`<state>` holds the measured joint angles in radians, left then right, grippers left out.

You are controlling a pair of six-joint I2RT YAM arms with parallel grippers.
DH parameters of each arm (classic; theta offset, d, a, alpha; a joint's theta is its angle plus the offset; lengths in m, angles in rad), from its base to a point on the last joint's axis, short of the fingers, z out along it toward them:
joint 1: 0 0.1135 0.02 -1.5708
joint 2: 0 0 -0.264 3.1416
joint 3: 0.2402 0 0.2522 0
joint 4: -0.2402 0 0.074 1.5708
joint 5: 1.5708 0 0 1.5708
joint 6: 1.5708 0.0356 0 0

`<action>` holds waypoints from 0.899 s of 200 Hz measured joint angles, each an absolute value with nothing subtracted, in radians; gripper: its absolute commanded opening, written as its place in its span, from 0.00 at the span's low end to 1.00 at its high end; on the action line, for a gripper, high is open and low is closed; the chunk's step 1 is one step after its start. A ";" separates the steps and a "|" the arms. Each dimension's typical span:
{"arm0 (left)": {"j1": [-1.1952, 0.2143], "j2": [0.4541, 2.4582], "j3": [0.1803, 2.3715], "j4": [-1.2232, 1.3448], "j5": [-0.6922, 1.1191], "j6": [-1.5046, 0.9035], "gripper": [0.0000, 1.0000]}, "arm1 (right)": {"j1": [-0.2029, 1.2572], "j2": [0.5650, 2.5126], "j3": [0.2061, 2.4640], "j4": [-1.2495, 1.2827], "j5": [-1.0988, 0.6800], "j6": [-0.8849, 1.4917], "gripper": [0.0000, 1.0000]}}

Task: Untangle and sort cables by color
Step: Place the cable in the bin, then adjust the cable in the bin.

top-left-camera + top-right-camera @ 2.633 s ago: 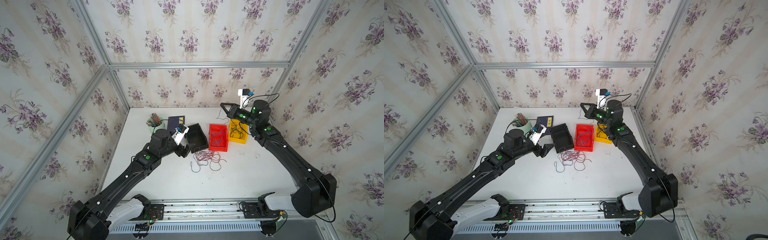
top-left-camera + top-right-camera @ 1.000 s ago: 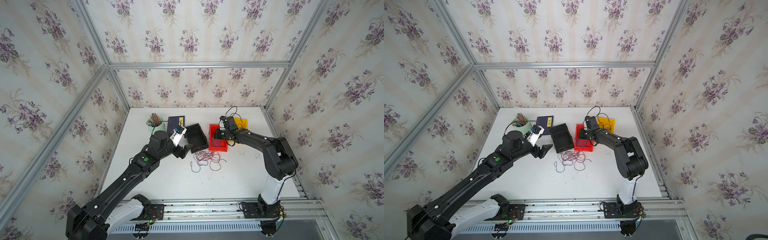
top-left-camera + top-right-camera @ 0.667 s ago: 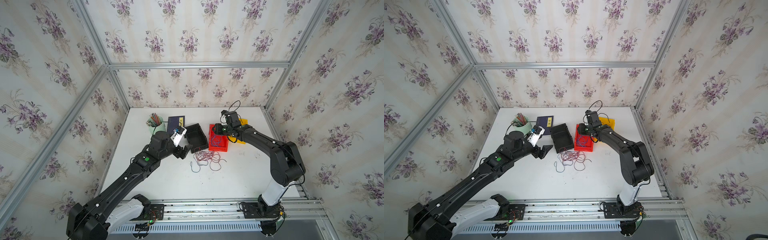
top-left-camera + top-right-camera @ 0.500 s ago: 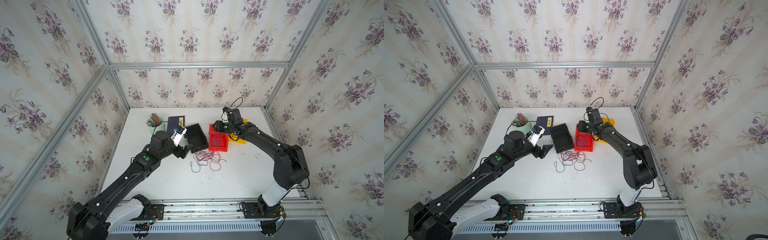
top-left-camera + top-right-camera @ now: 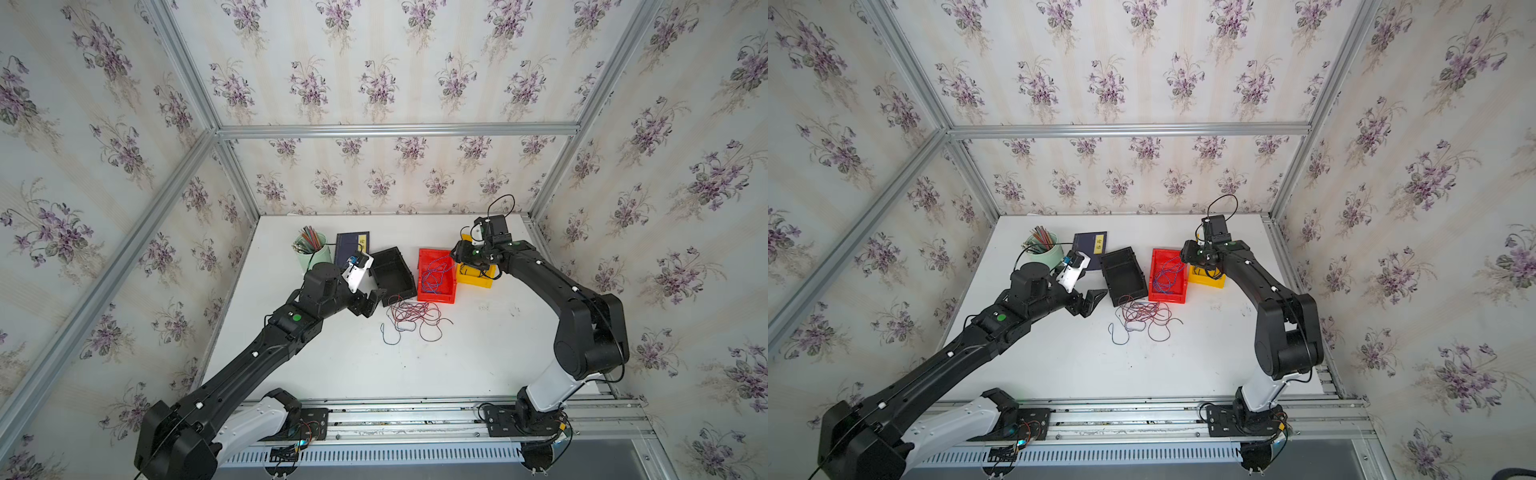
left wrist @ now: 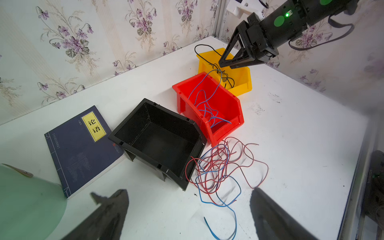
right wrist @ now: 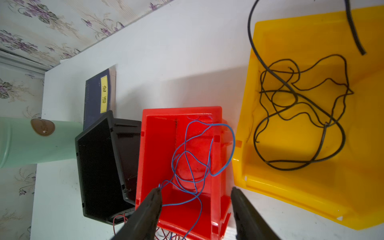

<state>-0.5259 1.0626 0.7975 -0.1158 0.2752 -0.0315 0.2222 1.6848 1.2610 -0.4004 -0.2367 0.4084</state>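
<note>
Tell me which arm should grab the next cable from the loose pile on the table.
Left. The left gripper stands open right beside the loose pile of red and blue cables, facing it. The right gripper, also open, hangs over the red bin behind the pile, farther off.

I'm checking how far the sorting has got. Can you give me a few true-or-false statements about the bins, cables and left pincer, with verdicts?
1. The black bin has no cables inside. True.
2. The red bin holds nothing. False: blue cables lie in it.
3. The yellow bin holds black cables. True.
4. The left pincer is shut on a cable. False: it is open and holds nothing.
5. A red and blue tangle lies on the table in front of the bins. True.
</note>
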 measured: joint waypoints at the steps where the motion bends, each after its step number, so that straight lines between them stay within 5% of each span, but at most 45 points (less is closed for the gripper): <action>1: -0.526 1.063 0.798 -0.115 0.275 -0.032 0.94 | 0.221 1.686 1.260 -0.400 -0.237 0.410 0.54; 65: -0.526 1.073 0.808 -0.120 0.289 -0.036 0.95 | 0.205 1.754 1.243 -0.376 -0.282 0.440 0.38; 143: -0.526 1.072 0.812 -0.142 0.288 -0.033 0.95 | 0.207 1.808 1.278 -0.340 -0.279 0.445 0.01; 180: -0.526 1.076 0.813 -0.142 0.285 -0.032 0.95 | 0.210 1.809 1.279 -0.341 -0.265 0.425 0.00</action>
